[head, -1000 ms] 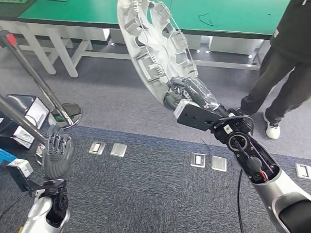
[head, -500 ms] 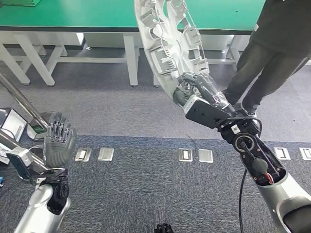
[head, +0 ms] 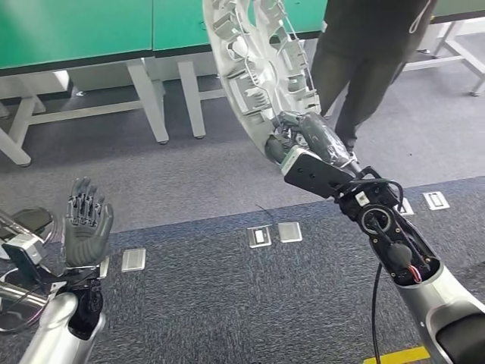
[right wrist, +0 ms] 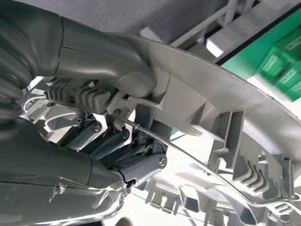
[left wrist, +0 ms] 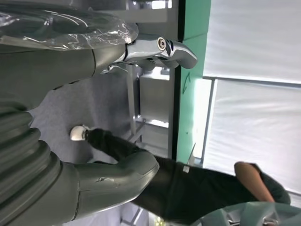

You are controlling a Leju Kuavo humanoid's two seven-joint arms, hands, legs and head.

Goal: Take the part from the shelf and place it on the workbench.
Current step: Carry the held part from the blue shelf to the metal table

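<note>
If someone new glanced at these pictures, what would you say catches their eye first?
The large round silver plastic wheel cover, held aloft at its lower rim by the right hand, dominates the middle. Behind it stand a person in dark clothes and a green-topped workbench; the left hand is raised, empty, at lower left.

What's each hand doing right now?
Left hand: open, fingers apart, holding nothing.
Right hand: grips the rim of the silver wheel cover.

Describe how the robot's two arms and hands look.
Both arms are silver. The right arm has an open black joint housing with red wiring, a black cable beneath and a black wrist plate. The right hand and left hand are dark grey, with ribbed fingers.
</note>
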